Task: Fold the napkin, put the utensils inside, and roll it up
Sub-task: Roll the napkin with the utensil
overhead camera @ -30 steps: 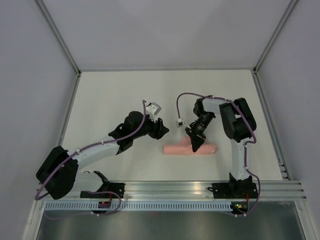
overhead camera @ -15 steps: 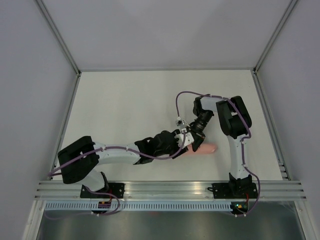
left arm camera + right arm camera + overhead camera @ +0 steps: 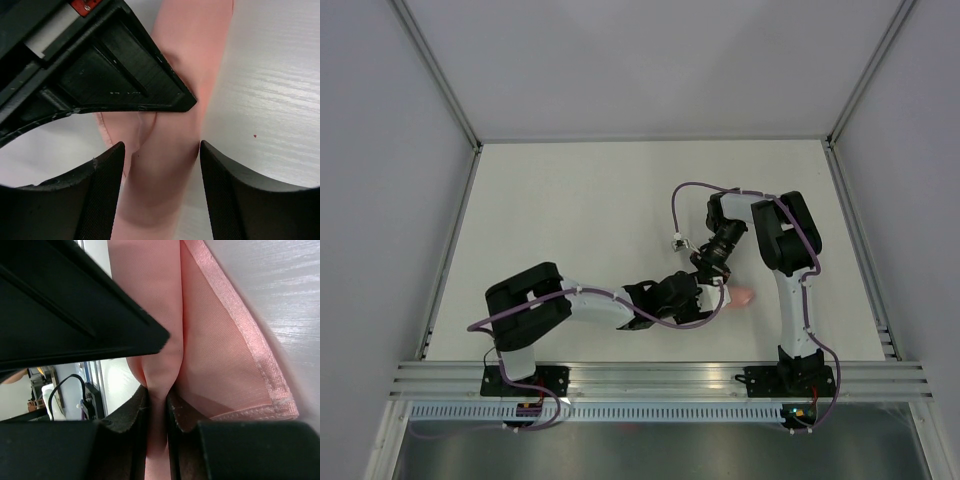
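Note:
The napkin point(image 3: 743, 296) lies as a slim salmon-pink roll on the white table, mostly covered by both grippers from above. My right gripper point(image 3: 717, 284) is shut on a fold of the napkin point(image 3: 215, 350), which is pinched flat between the right gripper's point(image 3: 157, 402) dark pads. My left gripper point(image 3: 703, 299) is open and straddles the roll point(image 3: 165, 170), with a gap on each side between the cloth and its fingers point(image 3: 100, 195). The black wedge of the right gripper's fingers point(image 3: 125, 75) sits just ahead on the roll. No utensils show.
The white table point(image 3: 570, 200) is walled by grey panels with metal posts at the far corners. An aluminium rail point(image 3: 660, 378) carrying both arm bases runs along the near edge. The left arm's long links stretch across the near table towards the roll.
My left arm swung right from beside the roll's left end to over the roll, its jaws widening. The right gripper kept its pinch on the napkin and barely moved.

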Controlling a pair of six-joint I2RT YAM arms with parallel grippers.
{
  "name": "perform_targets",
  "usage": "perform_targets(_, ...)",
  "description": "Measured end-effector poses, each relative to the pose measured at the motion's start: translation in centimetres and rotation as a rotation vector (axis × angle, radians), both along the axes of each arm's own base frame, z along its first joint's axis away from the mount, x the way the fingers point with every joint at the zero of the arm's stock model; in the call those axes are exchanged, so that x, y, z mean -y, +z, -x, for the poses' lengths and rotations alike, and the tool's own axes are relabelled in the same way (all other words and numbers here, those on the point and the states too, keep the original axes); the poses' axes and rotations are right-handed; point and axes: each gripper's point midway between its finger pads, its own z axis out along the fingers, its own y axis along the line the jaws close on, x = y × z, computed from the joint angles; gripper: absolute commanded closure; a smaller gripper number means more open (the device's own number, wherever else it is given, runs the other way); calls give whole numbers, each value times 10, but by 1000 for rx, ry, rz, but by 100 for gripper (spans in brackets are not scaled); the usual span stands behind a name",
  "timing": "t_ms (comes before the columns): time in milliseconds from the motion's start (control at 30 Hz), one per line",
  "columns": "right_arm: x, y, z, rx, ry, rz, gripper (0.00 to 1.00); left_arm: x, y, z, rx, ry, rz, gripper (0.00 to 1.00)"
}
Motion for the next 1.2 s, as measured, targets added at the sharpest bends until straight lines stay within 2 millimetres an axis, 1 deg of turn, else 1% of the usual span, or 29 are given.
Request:
perform_targets(67, 0, 0, 0, -3, -2, 3, 76, 0, -7, -1, -5, 0, -15, 36)
perform_targets(133, 0, 0, 0, -4, -4, 5, 76, 1, -10, -3, -10, 0, -17, 42)
perform_targets(167, 0, 0, 0, -5, -5, 6, 73, 0, -10, -3, -14, -1, -17, 45)
perform_targets(200, 0, 0, -1, -4, -6, 7, 71, -1, -12, -4, -19, -1, -20, 55)
perform_targets(233, 0, 1, -1, -5, -7, 9, 69, -1, -12, -4, -25, -4, -20, 58)
perform_targets(300, -1, 1, -1, -8, -12, 13, 63, -2, -15, -5, -44, -13, -21, 63)
perform_targets(333, 0, 2, -1, -14, -17, 18, 57, -2, -16, -5, -55, -18, -21, 67)
perform_targets(400, -1, 5, 0, -29, -28, 25, 50, -2, -17, -5, -81, -36, -17, 72)
perform_targets(433, -1, 7, 0, -31, -33, 29, 45, -1, -16, -5, -90, -42, -14, 74)
perform_targets(533, -1, 12, -3, -5, -47, 34, 39, 1, -16, -6, -130, -64, -4, 77)
perform_targets(600, -2, 14, -9, 35, -56, 31, 36, 1, -16, -9, -149, -66, 2, 77)
perform_targets(700, -2, 16, -24, 119, -89, 29, 29, 0, -17, -12, -182, -70, 11, 77)
perform_targets(767, -2, 18, -39, 189, -119, 23, 27, 0, -17, -13, -198, -73, 14, 77)
perform_targets(800, 0, 19, -49, 230, -144, 21, 21, 1, -16, -13, -204, -74, 15, 77)
perform_targets(833, 2, 20, -57, 262, -159, 24, 21, 1, -17, -13, -211, -75, 16, 77)
perform_targets(900, 8, 19, -81, 354, -206, 22, 21, 1, -17, -13, -227, -78, 15, 78)
perform_targets(1000, 17, 22, -104, 430, -273, 26, 21, 2, -17, -14, -257, -80, 17, 77)
perform_targets(1133, 32, 33, -122, 498, -350, 22, 21, 2, -17, -17, -326, -81, 34, 77)
perform_targets(1200, 39, 41, -125, 523, -381, 18, 21, 1, -16, -19, -366, -79, 46, 76)
